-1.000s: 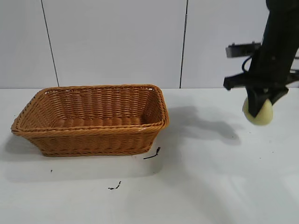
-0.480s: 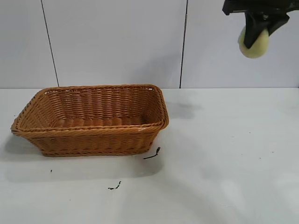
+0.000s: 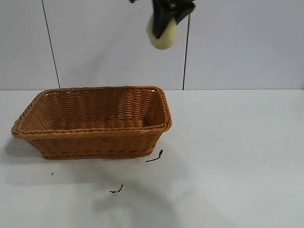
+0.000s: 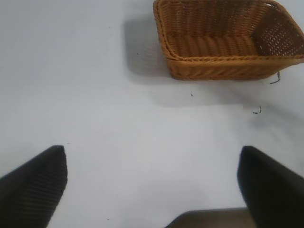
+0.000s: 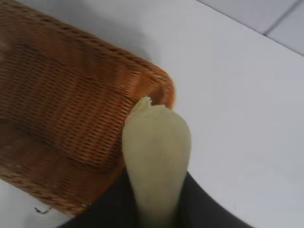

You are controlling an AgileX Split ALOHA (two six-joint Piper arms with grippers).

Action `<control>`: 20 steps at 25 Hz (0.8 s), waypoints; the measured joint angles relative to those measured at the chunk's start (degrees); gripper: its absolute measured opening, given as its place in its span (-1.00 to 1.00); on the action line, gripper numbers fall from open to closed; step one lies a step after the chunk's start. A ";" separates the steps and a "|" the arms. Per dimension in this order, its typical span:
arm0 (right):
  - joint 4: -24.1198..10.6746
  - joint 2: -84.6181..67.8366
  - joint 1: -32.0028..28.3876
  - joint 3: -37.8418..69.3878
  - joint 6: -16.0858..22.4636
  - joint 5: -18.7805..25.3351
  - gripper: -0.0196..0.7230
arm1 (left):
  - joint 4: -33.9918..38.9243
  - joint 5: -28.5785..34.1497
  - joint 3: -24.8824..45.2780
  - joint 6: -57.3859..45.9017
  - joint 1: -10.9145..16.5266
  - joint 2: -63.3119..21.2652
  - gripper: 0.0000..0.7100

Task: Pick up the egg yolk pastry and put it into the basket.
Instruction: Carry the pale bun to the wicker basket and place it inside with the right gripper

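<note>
The egg yolk pastry (image 3: 163, 34) is a pale yellowish-green bun, squeezed between the fingers of my right gripper (image 3: 166, 21), which is shut on it. It hangs high in the air above the right end of the orange-brown wicker basket (image 3: 95, 135). In the right wrist view the pastry (image 5: 156, 152) sits between the dark fingers, over the basket's corner (image 5: 156, 85). My left gripper (image 4: 152, 185) is open and empty above bare table, well away from the basket (image 4: 228, 66); it is out of the exterior view.
Two small black scraps lie on the white table in front of the basket, one (image 3: 155, 156) by its right front corner and one (image 3: 117, 189) nearer the front. A white panelled wall stands behind.
My right gripper has lifted the pastry from near the table at the right, up and then leftward, to high above the basket's right end.
</note>
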 joint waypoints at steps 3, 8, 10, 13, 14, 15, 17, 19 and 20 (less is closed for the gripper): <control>0.07 4.51 3.54 -2.03 0.00 -2.40 -0.71 | 0.00 0.00 0.00 0.00 0.00 0.00 0.96; 0.27 12.44 5.26 -2.19 0.00 -8.47 -0.71 | 0.00 0.00 0.00 0.00 0.00 0.00 0.96; 0.27 14.89 5.26 -2.19 0.11 -9.30 -0.71 | 0.00 0.00 0.00 0.00 0.00 0.00 0.96; 0.40 17.52 5.26 -2.19 0.11 -10.14 -0.71 | 0.00 0.00 0.00 0.00 0.00 0.00 0.96; 0.45 18.05 5.26 -2.19 0.11 -10.71 -0.71 | 0.00 0.00 0.00 0.00 0.00 0.00 0.96; 0.59 18.29 5.26 -2.19 0.11 -11.23 -0.70 | 0.00 0.00 0.00 0.00 0.00 0.00 0.96; 1.40 18.30 5.26 -2.19 0.03 -12.17 -0.61 | 0.00 0.00 0.00 0.00 0.00 0.00 0.96; 2.16 18.30 5.26 -2.28 -0.10 -12.68 -0.30 | 0.00 0.00 0.00 0.00 0.00 0.00 0.96; 2.30 18.30 5.26 -2.28 -0.17 -12.68 -0.06 | 0.00 0.00 0.00 0.00 0.00 0.00 0.96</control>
